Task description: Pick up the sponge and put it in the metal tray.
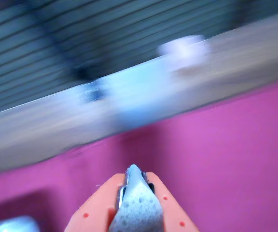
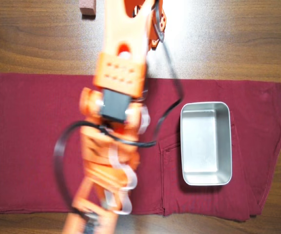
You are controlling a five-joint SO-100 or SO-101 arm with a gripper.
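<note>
In the wrist view my gripper (image 1: 135, 180) is shut on the sponge (image 1: 137, 207), a beige-grey speckled foam block pinched between the orange jaws, held above the magenta cloth (image 1: 226, 169). In the overhead view the metal tray (image 2: 206, 179) lies empty on the right part of the dark red cloth (image 2: 28, 146). The blurred orange arm (image 2: 118, 73) reaches from the top edge down over the cloth's left middle, left of the tray. Its gripper end (image 2: 94, 217) is near the bottom edge. The arm hides the sponge there. A silver patch (image 1: 11, 225) at the wrist view's bottom left may be the tray.
A pinkish-brown block (image 2: 87, 8) sits on the wooden table (image 2: 238, 39) at the top edge, left of the arm. A black cable (image 2: 60, 151) loops off the arm. The wrist view shows the table's far edge (image 1: 42, 130) and blinds beyond.
</note>
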